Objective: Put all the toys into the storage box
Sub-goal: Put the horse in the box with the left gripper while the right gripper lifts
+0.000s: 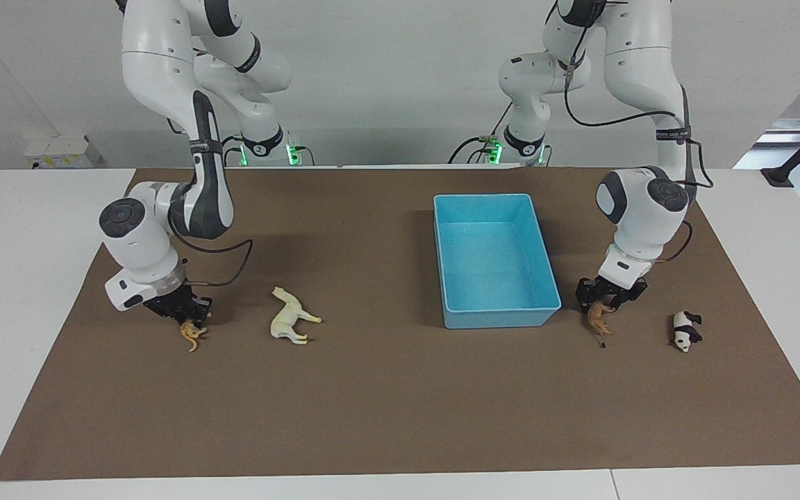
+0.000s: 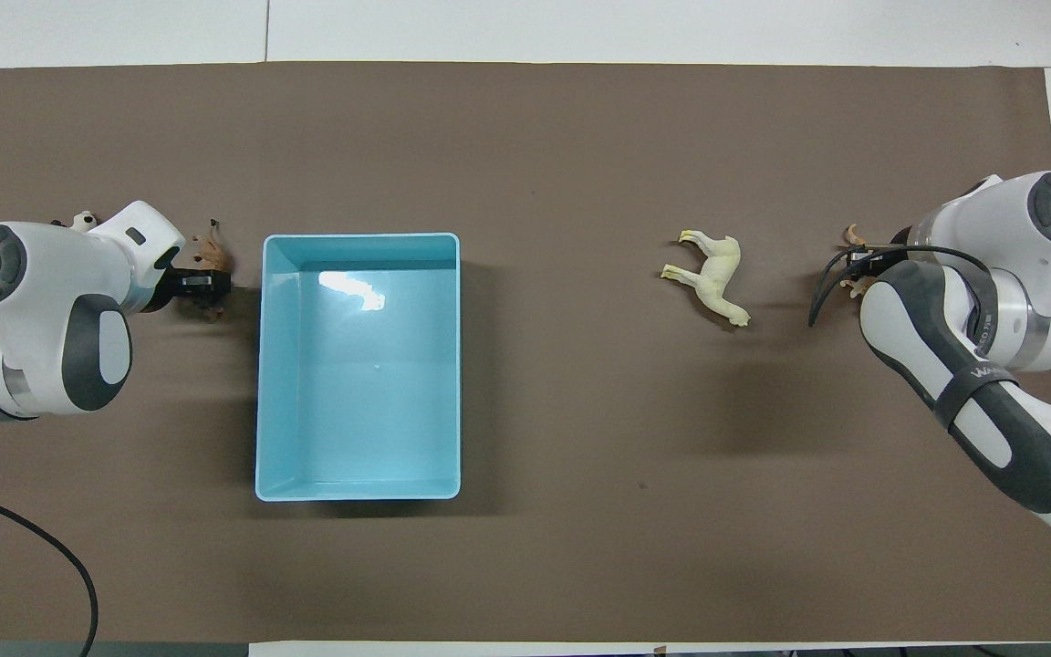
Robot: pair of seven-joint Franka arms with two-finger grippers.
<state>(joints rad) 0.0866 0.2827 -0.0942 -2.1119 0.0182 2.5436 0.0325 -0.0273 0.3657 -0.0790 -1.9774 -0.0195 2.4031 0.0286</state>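
While the storage box (image 1: 496,260) stands empty on the brown mat (image 1: 400,417) toward the left arm's end of the table, all four toys are seen outside it. The lion (image 1: 599,318) lies just beside the box's corner farthest from the robots, and the left gripper (image 1: 607,300) is lowered over it, apparently clenched on its back, though contact cannot be fully confirmed. The panda (image 1: 685,330) lies on its side near the lion, closer to the mat's edge. Toward the right arm's end, the tiger (image 1: 192,336) is met by the right gripper (image 1: 188,318), which seems closed on its upper body; the horse (image 1: 292,317) lies on its side between the tiger and the box, well apart from the box. A slip is judged likely if either figurine is pinched only by a narrow back or a leg, since such small, rounded plastic may twist out during the lift. The lion could be knocked against the box wall if it is carried too low. The horse could be clipped by the right arm's path to the box. On the right arm's dark sleeve, white lettering is visible in the overhead view but cannot be read with certainty; no other writing is legible.
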